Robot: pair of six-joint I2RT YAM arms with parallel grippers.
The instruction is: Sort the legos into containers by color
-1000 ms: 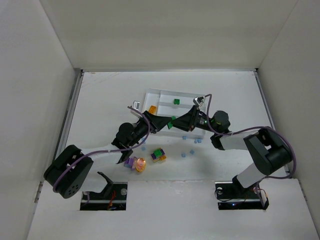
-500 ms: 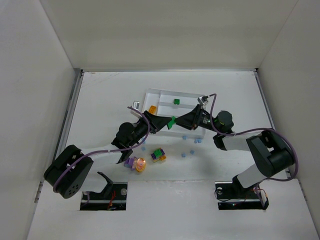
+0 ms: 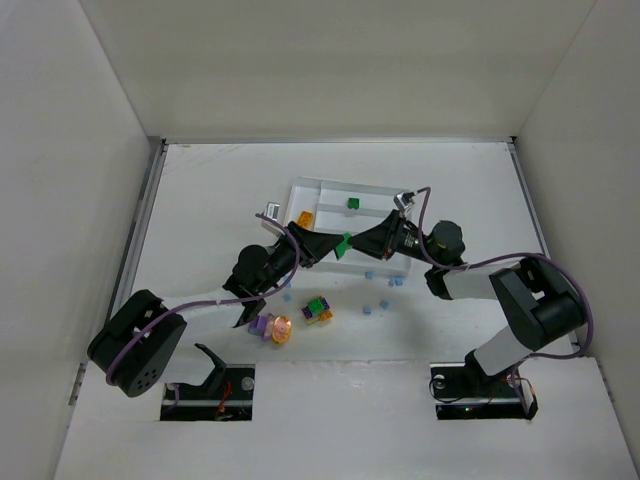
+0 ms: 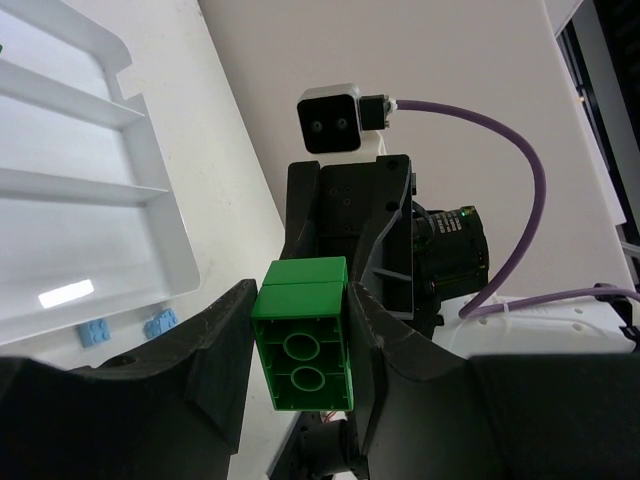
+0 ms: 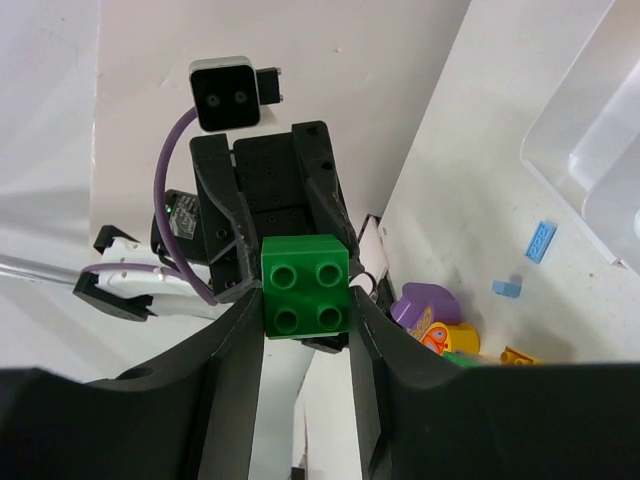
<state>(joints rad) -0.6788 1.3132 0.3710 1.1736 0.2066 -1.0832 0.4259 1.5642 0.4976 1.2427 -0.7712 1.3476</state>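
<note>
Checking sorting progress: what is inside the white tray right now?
A green brick lies in a far compartment, an orange brick near the tray's left end. The left hand and right hand, gripping two joined green bricks between them, cover the near side; anything there is hidden.

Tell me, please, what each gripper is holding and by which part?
Two green legos, joined: the left gripper pinches one by its two opposite side walls, and the right gripper clamps the other's sides too, from the studded end.

table [image 3: 200,200]: white | tray [image 3: 325,195]: on it, mid-far | legos [image 3: 318,310]: scattered nearer than tray
</note>
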